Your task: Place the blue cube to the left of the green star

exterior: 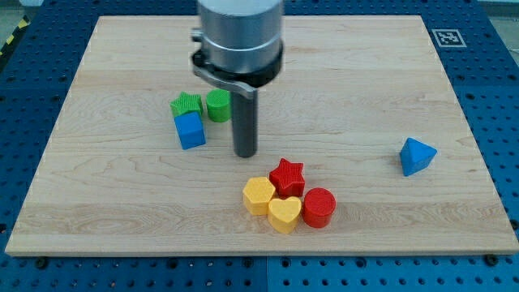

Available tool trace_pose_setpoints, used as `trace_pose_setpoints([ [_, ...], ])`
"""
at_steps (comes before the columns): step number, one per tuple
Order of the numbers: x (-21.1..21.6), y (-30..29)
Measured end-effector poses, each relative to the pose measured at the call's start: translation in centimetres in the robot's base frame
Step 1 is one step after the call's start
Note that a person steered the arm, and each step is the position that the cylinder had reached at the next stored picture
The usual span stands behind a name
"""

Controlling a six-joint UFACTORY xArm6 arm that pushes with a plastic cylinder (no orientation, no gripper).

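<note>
Nearest you, a yellow plastic heart block [285, 214] is lying on the wooden desk [122, 219]. No jaws are showing; your tip [245, 153] is standing right of the blue plastic cube [190, 130], which is touching the green plastic star [187, 105]; pushing now risks dragging both.

You have a pale wooden board [105, 203] on a blue pegboard bench [495, 97]. On it, a blue cube [190, 130] touches the green star [186, 105] above it, with a green cylinder [217, 105] just beside, seemingly touching. Toward the view's bottom cluster a red star [286, 177], yellow hexagon [259, 195], yellow heart [285, 214] and red cylinder [319, 207]. A blue triangular block [417, 156] sits well apart, right
</note>
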State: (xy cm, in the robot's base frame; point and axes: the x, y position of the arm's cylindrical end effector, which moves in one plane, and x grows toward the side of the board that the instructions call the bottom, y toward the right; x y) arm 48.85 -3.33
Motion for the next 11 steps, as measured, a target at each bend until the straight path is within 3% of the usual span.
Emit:
trace_pose_setpoints([
  [2,-0.7,-2.0],
  [6,-1.3,-12.4],
  [11,-5.0,-13.7],
])
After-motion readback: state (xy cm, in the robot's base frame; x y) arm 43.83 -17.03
